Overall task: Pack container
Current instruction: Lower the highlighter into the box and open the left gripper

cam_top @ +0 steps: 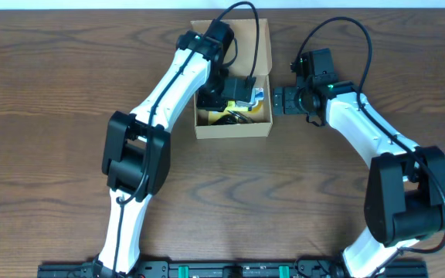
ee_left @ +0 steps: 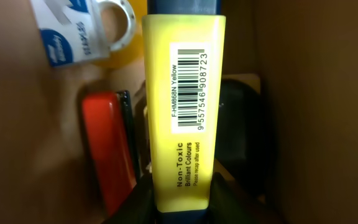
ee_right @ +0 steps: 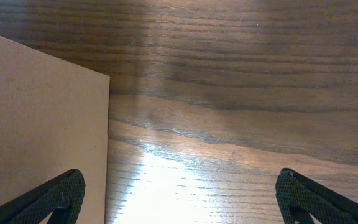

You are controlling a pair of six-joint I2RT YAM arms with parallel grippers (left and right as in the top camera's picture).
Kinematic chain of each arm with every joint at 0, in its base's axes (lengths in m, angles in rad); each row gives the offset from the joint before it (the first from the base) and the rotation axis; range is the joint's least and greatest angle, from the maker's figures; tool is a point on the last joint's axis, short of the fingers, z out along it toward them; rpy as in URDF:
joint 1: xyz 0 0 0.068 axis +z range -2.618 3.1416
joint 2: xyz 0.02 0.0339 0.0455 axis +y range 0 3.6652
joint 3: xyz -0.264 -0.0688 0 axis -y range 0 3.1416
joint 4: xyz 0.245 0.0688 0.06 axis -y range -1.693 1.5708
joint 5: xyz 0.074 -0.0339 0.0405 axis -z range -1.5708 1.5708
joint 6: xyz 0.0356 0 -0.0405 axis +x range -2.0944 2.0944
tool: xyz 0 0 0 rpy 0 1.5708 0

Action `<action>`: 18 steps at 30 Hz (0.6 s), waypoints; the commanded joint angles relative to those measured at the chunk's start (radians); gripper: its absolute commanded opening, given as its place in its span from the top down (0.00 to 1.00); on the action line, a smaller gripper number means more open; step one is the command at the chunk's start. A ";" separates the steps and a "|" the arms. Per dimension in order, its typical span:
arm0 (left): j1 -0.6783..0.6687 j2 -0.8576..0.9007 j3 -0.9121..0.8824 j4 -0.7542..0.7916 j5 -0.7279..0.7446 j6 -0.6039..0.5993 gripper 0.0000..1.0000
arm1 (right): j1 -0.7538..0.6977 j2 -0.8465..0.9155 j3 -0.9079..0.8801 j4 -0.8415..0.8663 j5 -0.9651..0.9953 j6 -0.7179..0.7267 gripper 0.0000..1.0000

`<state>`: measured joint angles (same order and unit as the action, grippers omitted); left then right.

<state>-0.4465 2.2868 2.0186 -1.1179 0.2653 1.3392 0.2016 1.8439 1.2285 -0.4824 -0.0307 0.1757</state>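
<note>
First, the overhead view: the container [cam_top: 234, 130] sits toward the 12 o'clock edge of the bench [cam_top: 52, 93], open at the top. The left arm reaches in from 7 o'clock, and the left gripper [cam_top: 242, 94] is down inside the container. The right gripper [cam_top: 279, 100] sits just outside the container's 3 o'clock wall, jaws spread wide.

Left wrist view: the left gripper [ee_left: 182, 208] is clamped on a yellow highlighter [ee_left: 182, 93], barcode label facing the camera. A red item [ee_left: 107, 155] lies at 9 o'clock of the highlighter, a tape roll [ee_left: 114, 18] at 11 o'clock and a black item [ee_left: 241, 124] at 3 o'clock. Cardboard wall fills the 3 o'clock margin.

Right wrist view: the right gripper [ee_right: 179, 205] is fully spread, with nothing between its fingers [ee_right: 55, 196]. The container's outer wall occupies 9 o'clock; wood-grain bench fills the rest.
</note>
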 commanded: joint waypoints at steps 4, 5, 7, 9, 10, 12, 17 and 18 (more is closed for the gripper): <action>-0.003 0.009 0.011 -0.003 -0.014 -0.013 0.94 | -0.005 0.000 0.001 -0.001 -0.003 0.010 0.01; -0.003 0.009 0.011 -0.003 -0.014 -0.013 0.94 | -0.005 0.000 0.001 -0.001 -0.003 0.010 0.01; -0.003 0.009 0.011 -0.003 -0.015 -0.013 0.94 | -0.005 0.000 0.001 -0.001 -0.003 0.010 0.01; -0.002 0.009 0.011 -0.002 -0.014 -0.017 0.94 | -0.005 0.000 0.001 -0.001 -0.003 0.010 0.01; -0.001 0.009 0.011 -0.002 -0.014 -0.017 0.94 | -0.005 0.000 0.001 -0.001 -0.003 0.010 0.01; -0.001 0.009 0.011 -0.003 -0.014 -0.019 0.94 | -0.005 0.000 0.001 -0.001 -0.003 0.010 0.01; 0.002 0.009 0.011 0.000 -0.015 -0.046 0.64 | -0.005 0.000 0.001 -0.001 -0.003 0.010 0.01; 0.002 0.009 0.011 0.000 -0.015 -0.046 0.63 | -0.005 0.000 0.001 -0.001 -0.003 0.010 0.01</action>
<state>-0.4469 2.2894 2.0186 -1.1164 0.2546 1.3083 0.2016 1.8439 1.2285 -0.4824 -0.0307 0.1757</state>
